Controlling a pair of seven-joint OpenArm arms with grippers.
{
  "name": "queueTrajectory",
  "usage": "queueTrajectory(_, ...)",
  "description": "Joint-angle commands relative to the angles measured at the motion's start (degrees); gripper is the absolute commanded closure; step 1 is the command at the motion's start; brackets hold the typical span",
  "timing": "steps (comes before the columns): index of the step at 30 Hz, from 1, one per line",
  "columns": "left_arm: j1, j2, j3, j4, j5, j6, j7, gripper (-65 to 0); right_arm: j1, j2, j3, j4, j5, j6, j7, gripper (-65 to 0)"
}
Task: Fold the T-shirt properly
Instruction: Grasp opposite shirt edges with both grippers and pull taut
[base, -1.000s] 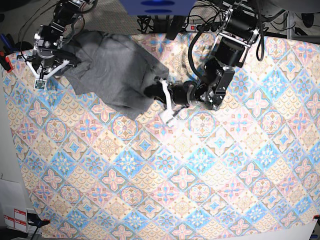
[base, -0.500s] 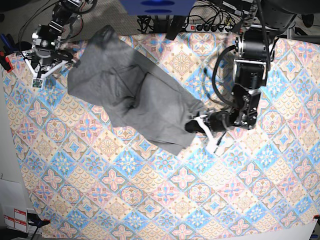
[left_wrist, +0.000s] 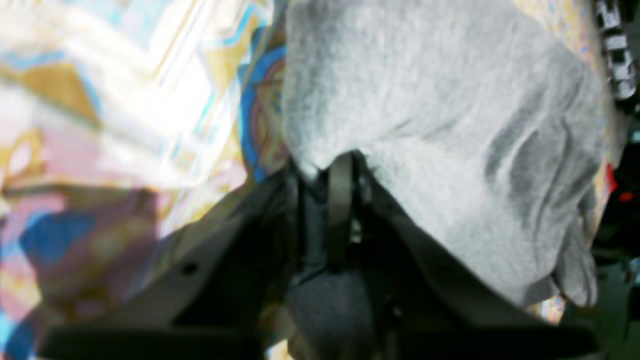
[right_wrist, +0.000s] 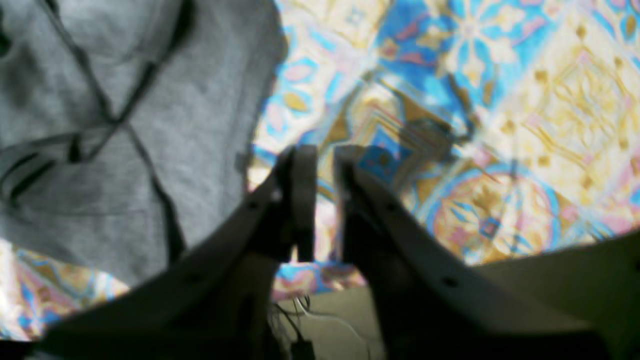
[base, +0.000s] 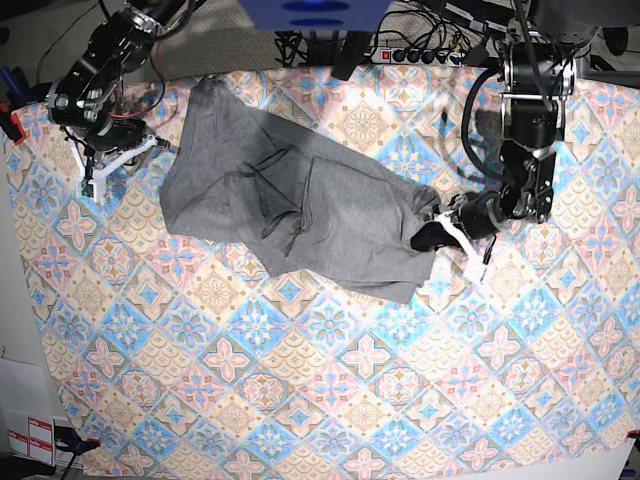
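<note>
Since the earlier frame the T-shirt (base: 300, 215) had been drawn out from a bunched heap at the far left corner into a long, rumpled spread across the far half of the desk (base: 330, 400), and the left gripper (base: 445, 235) had travelled with its corner toward the robot's left side. The right gripper (base: 105, 170) had let go and stood off the cloth.

Nearest the camera, the patterned tablecloth (base: 300, 420) lay bare. Further back, the grey shirt ran slantwise from the far left down to the middle right, with creases and a doubled-over flap near its centre. At its right end the left gripper's jaws were clenched on a corner of the fabric; the left wrist view showed grey knit (left_wrist: 450, 125) pinched right at the tips. Beyond, at the far left, the right gripper's jaws (right_wrist: 320, 170) stood only a narrow slit apart with nothing between them, just beside the shirt's edge (right_wrist: 125, 125) and over the cloth.

The chief risk, as I judged it, was that the shirt was not flat. With one corner held and the other end free, any further pull would drag the whole garment rather than stretch it, and the folded flap in the middle would get pressed into the fold. The pinch also looked thin, so a sharp tug could slip it out.
</note>
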Motion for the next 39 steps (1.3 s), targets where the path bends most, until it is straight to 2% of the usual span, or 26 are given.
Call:
queueTrajectory(1, 1.4, -1.0, -0.4, -0.4, 5.0, 2.6, 4.3, 0.0, 0.7, 0.7, 0.2, 0.8, 0.5, -0.1, -0.6, -13.4)
queueTrajectory(6, 4.5, -2.3, -0.9, -0.3, 5.0, 2.6, 4.3, 0.0, 1.8, 0.7, -0.5, 0.8, 0.5, 0.2, -2.2, -34.1)
queueTrajectory(8, 5.2, -2.4, -0.9, -0.3, 5.0, 2.6, 4.3, 0.0, 1.8, 0.8, -2.9, 0.8, 0.6, 1.6, -2.2, -39.2)
queueTrajectory(10, 5.4, -2.4, -0.9, -0.3, 5.0, 2.6, 4.3, 0.0, 1.8, 0.7, -6.0, 0.8, 0.6, 3.7, -1.7, -41.8)
queueTrajectory(16, 5.4, -2.4, -0.7, -0.3, 5.0, 2.6, 4.3, 0.0, 5.2, -2.0, -9.1, -1.7, 0.6, 4.8, 1.7, -41.3)
queueTrajectory(22, 5.4, -2.4, -0.6, -0.3, 5.0, 2.6, 4.3, 0.0, 8.8, -2.0, -9.0, -12.7, 0.6, 4.8, 3.5, -41.3)
queueTrajectory(25, 5.3, -2.4, -0.6, -0.3, 5.1, 2.6, 4.3, 0.0, 8.5, -2.0, -7.5, -13.0, 0.6, 4.8, 5.1, -41.5)
queueTrajectory(32, 5.1, -2.4, -0.6, -0.2, 5.1, 2.6, 4.3, 0.0, 7.8, -2.0, -3.9, -13.4, 0.6, 4.9, 5.3, -41.6)
queueTrajectory(39, 4.9, -2.4, -0.6, -0.2, 5.1, 2.6, 4.6, 0.0, 7.5, -2.0, -3.5, -13.6, 0.7, 5.0, 5.3, -41.6)
